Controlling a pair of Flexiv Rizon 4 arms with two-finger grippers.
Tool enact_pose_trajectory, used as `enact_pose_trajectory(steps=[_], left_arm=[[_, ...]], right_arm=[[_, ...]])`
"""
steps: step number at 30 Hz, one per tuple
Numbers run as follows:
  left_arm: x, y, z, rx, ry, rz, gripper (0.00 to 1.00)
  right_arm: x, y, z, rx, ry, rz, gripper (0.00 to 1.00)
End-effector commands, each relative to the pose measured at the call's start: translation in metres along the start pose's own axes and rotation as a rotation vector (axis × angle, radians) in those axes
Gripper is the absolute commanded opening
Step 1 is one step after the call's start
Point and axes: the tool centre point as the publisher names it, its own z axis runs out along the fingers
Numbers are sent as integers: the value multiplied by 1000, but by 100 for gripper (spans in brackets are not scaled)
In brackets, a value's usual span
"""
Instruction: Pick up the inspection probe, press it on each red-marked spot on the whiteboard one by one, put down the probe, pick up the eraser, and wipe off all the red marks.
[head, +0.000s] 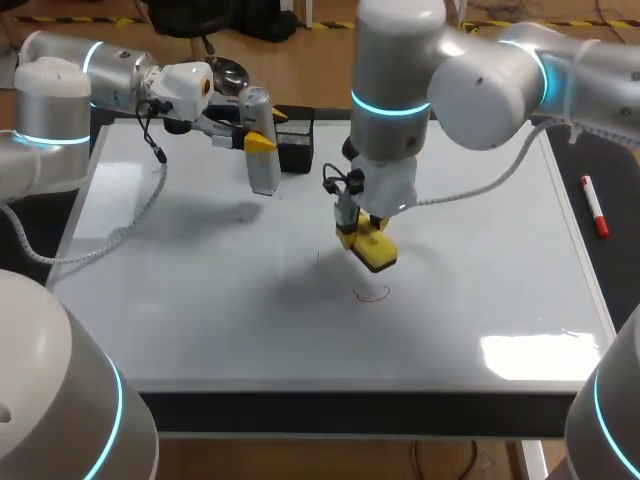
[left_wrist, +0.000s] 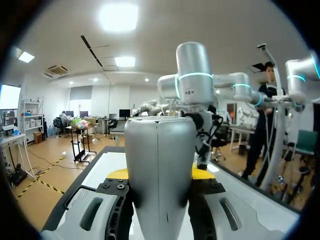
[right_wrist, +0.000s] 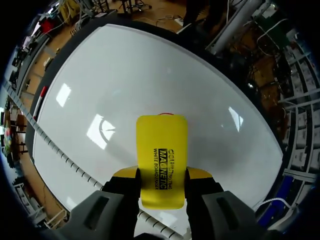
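Eraser: the yellow eraser (head: 372, 247) sits near the middle of the whiteboard (head: 480, 260), tilted and with its wiping face turned down toward the surface. I cannot tell whether it touches the board.
Red mark: one thin red mark (head: 371, 293) lies at 6 o'clock of the eraser, close by. In the right wrist view only a sliver of red shows at the eraser's far edge (right_wrist: 165, 114). I judge the eraser is placed here to wipe this mark next.
Right gripper: the right gripper (head: 362, 232) pinches the eraser's long sides between both fingers. That grip leaves the face free for wiping.
Probe: the silver probe (head: 261, 150) stands upright at about 11 o'clock of the board. Whether its base rests on the board I cannot tell.
Left gripper: the left gripper (head: 258, 140) is clamped around the probe body, one finger on each side. The probe is not yet put down. It is probably held at the far corner to give the right arm room.
Black basket: the black basket (head: 295, 140) is at 3 o'clock of the probe, just beside it, and looks like the likely drop-off place.
Red marker: the red marker (head: 594, 206) lies off the board at 3 o'clock, well apart from the work.
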Motion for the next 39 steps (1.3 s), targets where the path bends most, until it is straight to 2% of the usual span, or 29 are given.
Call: enact_pose_trajectory(steps=[1,16,39], left_arm=[[0,-1,0,-1,-1,0,0],[0,-1,0,-1,-1,0,0],[0,-1,0,-1,-1,0,0]], right_arm=[[-5,2,5,-3,6,-7,0],[-30,15,21,-7,8,-18,0],[-31,18,21,6,1,2,0]])
